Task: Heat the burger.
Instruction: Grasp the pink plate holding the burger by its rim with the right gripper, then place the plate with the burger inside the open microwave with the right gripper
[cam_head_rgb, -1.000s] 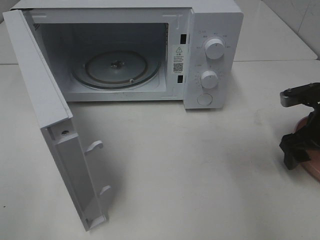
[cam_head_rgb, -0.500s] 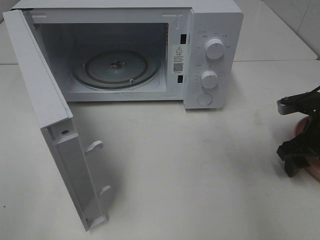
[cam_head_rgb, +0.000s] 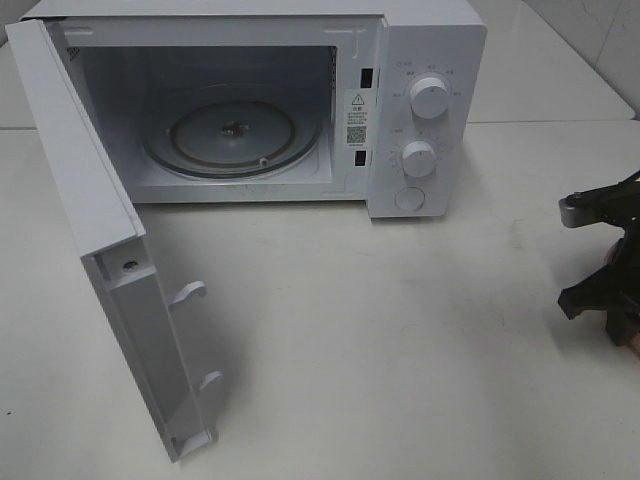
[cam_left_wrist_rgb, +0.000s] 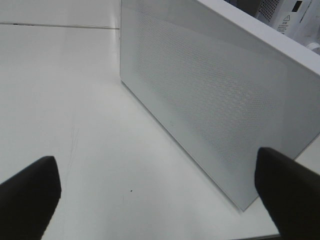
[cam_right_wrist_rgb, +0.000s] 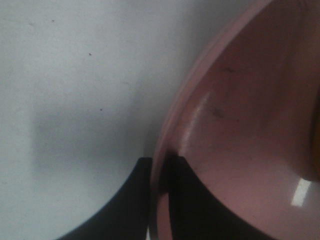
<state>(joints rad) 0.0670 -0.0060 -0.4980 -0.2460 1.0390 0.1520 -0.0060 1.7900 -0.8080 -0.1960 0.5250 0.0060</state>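
Two tools, two states: at 3 o'clock on the white table (cam_head_rgb: 400, 330), the right tool (cam_right_wrist_rgb: 160, 170) pinches the rim of a pink plate (cam_right_wrist_rgb: 240, 125) between nearly closed fingers (cam_right_wrist_rgb: 125, 210), while the left tool (cam_left_wrist_rgb: 157, 192) hangs spread wide, holding nothing, beside the open door (cam_left_wrist_rgb: 215, 100) (swung toward 8 o'clock) of the microwave (cam_head_rgb: 430, 60) at 12 o'clock. The burger cannot be made out in any view.

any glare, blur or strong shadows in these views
Right wrist: whole frame soft, white glare patch on the pink plate. Left wrist: microwave door mesh fairly sharp, left gripper fingertips blurred and dark. Exterior high: even light, soft door shadow on the table.
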